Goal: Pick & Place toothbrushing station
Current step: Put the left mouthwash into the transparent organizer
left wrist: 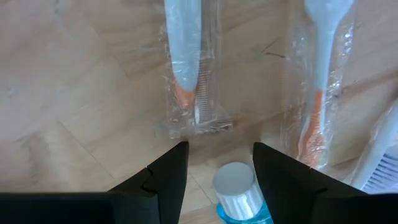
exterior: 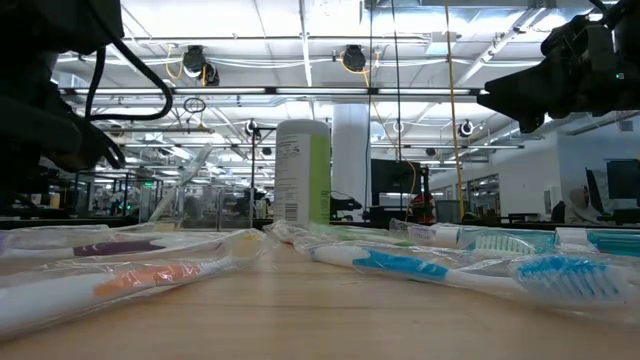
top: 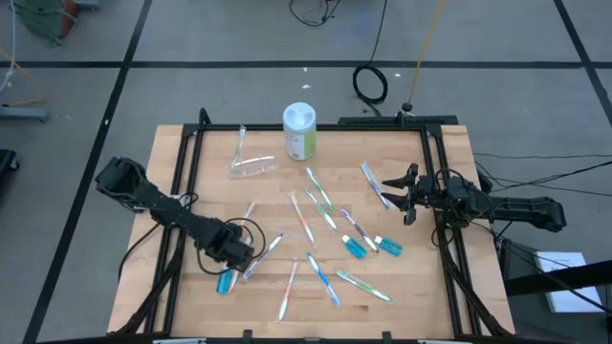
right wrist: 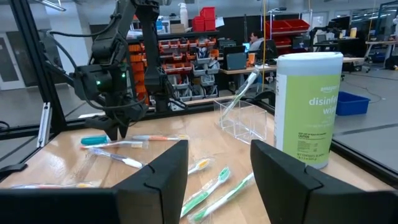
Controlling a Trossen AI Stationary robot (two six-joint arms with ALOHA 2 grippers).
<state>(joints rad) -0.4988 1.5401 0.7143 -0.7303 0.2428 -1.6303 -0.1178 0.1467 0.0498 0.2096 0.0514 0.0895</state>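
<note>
Several wrapped toothbrushes [top: 316,205] lie flat and scattered on the wooden table [top: 430,287]. A clear cup [top: 253,167] stands at the far left, with one toothbrush [right wrist: 239,93] leaning out over its rim. One blue tube [top: 226,280] lies near the front left; two others [top: 371,247] lie right of centre. My left gripper [left wrist: 219,168] points down, open, with a finger on either side of the front-left tube's white cap [left wrist: 236,185], apart from it. My right gripper [top: 406,196] waits open at the right edge, level and holding nothing.
A green-and-white wipes canister [top: 299,131] stands upright at the far middle, beside the cup. Two wrapped toothbrushes [left wrist: 186,62] lie just beyond the tube under my left gripper. Black frame rails [top: 186,162] run along the table's sides.
</note>
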